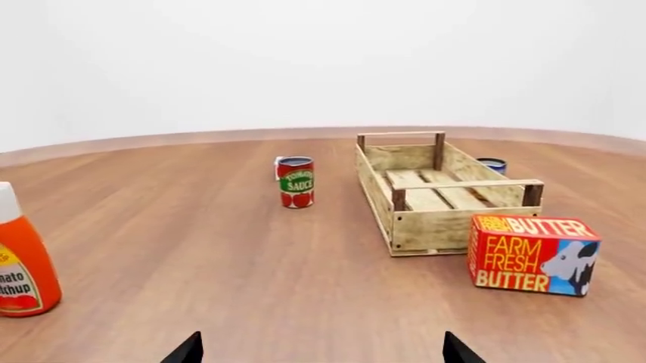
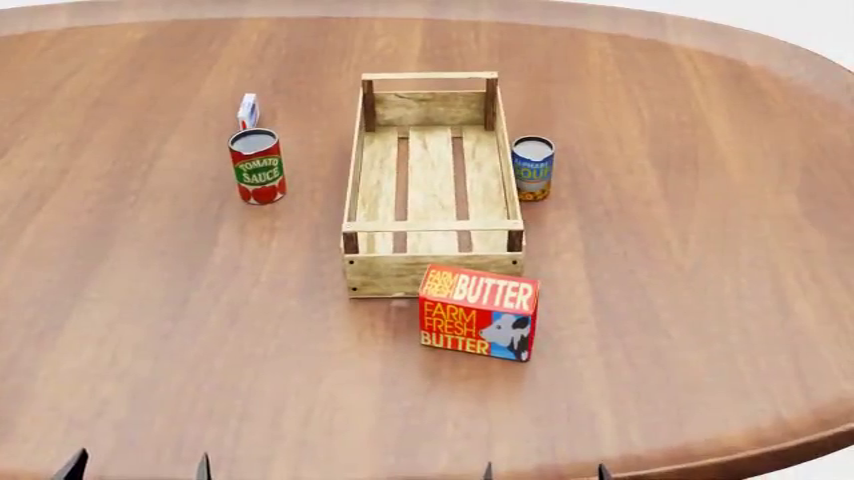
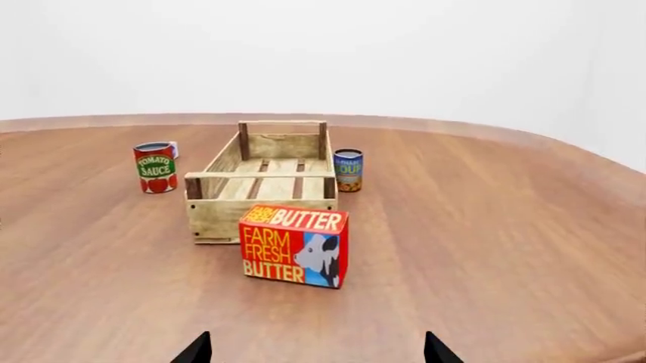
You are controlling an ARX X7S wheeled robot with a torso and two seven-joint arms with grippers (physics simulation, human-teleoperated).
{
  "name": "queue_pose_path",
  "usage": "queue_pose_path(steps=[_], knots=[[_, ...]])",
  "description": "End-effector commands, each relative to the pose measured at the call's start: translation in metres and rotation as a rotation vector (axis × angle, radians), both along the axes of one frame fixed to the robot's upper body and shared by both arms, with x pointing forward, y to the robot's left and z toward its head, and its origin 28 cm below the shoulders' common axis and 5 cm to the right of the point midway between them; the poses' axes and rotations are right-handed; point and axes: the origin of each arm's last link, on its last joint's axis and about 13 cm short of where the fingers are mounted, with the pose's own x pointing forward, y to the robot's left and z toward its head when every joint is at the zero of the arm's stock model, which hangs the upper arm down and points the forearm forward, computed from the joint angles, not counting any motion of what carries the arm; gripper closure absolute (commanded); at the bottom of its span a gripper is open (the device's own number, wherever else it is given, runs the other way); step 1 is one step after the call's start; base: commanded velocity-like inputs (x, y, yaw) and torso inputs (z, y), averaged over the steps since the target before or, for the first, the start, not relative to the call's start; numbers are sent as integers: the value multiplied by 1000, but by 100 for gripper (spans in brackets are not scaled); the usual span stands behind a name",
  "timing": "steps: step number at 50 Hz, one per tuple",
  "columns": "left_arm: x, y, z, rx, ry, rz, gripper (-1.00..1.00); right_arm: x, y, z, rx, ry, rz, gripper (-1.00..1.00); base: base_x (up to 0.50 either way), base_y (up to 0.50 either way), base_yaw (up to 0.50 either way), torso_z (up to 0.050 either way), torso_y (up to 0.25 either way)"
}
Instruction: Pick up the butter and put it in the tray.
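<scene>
butter (image 2: pixel 478 312) is the thing to find first: it stands on the worktop (image 2: pixel 694 250) just beside the near end of the tray (image 2: pixel 433 263), a little to the robot's right of the tray's middle, its lettered face toward the robot; whether it touches the end wall i cannot tell

by size: the worktop is a wide round-edged slab of brown wood grain. the tray lies lengthwise away from the robot, with nothing inside on its slats. the butter box comes next. a ketchup bottle (image 1: pixel 20 261) shows only in the left wrist view, well apart from the rest. a tomato sauce can (image 2: pixel 256 166) stands upright to the left of the tray, and a soup can (image 2: pixel 533 167) stands just beside the tray's right wall. a small white-and-blue carton (image 2: pixel 247 110) sits behind the sauce can

left tool (image 2: pixel 135 466) and right tool (image 2: pixel 545 471) show only dark fingertips at the near edge, each pair spread apart, holding nothing, well short of the butter
</scene>
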Motion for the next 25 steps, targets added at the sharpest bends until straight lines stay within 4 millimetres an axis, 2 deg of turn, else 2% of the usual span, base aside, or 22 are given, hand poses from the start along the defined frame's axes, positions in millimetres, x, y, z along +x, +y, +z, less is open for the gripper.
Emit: queue_pose_path(steps=[1, 3, 5, 9, 10, 11, 15, 19, 25], knots=[[2, 3, 17, -7, 20, 30, -100, -3, 1, 18, 17, -4, -1, -100, 0, 0, 0, 0, 0], [5, 4, 30, 9, 13, 40, -100, -4, 1, 34, 22, -18, 4, -100, 0, 0, 0, 0, 0], [10, 5, 55, 13, -17, 45, -100, -2, 0, 58, 23, -42, 18, -100, 0, 0, 0, 0, 0], [18, 6, 88, -1, -45, 53, -100, 2, -2, 83, -10, -56, 13, -100, 0, 0, 0, 0, 0], [19, 6, 105, -24, -49, 30, -100, 5, -3, 96, 10, -54, 36, -100, 0, 0, 0, 0, 0], [19, 6, 108, -30, -41, 20, -100, 5, -3, 99, 12, -54, 41, -100, 0, 0, 0, 0, 0], [20, 4, 146, -51, -103, -14, -100, 9, -7, 136, -55, -77, 41, -100, 0, 0, 0, 0, 0], [26, 3, 171, -62, -136, -13, -100, 11, -8, 170, -77, -94, 58, -100, 0, 0, 0, 0, 0], [22, -1, 192, -64, -192, -31, -100, 14, -11, 190, -109, -124, 33, -100, 0, 0, 0, 0, 0]])
